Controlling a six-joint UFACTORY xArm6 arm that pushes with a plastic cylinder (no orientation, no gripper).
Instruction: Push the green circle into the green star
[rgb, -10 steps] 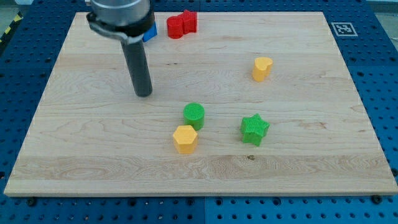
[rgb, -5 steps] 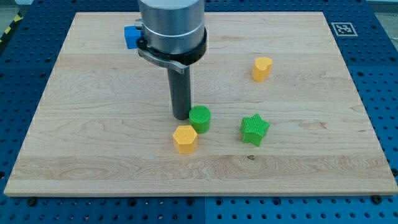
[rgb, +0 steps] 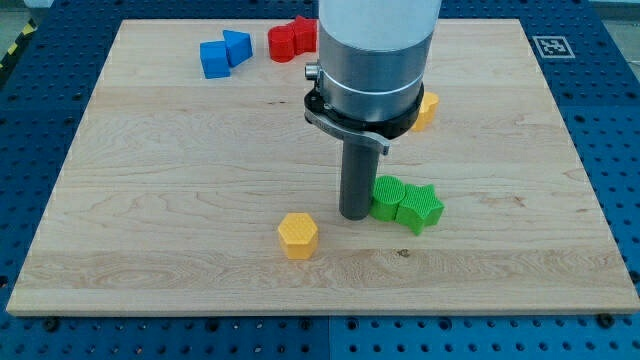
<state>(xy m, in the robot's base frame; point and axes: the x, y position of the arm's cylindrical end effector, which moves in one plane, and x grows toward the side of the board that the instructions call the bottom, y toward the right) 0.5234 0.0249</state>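
The green circle (rgb: 386, 199) sits on the wooden board (rgb: 150, 200) right of centre, touching the left side of the green star (rgb: 421, 208). My tip (rgb: 354, 214) rests on the board against the circle's left side. The rod rises from there to the arm's wide grey body, which covers part of the board above it.
A yellow hexagon block (rgb: 298, 235) lies to the lower left of my tip. A yellow block (rgb: 427, 109) peeks out behind the arm on the right. Two blue blocks (rgb: 223, 53) and red blocks (rgb: 291, 39) sit near the view's top.
My tip moved right and pushed the green circle rightward until it touched the green star. The star shifted slightly right. The yellow hexagon shifted slightly down the view.
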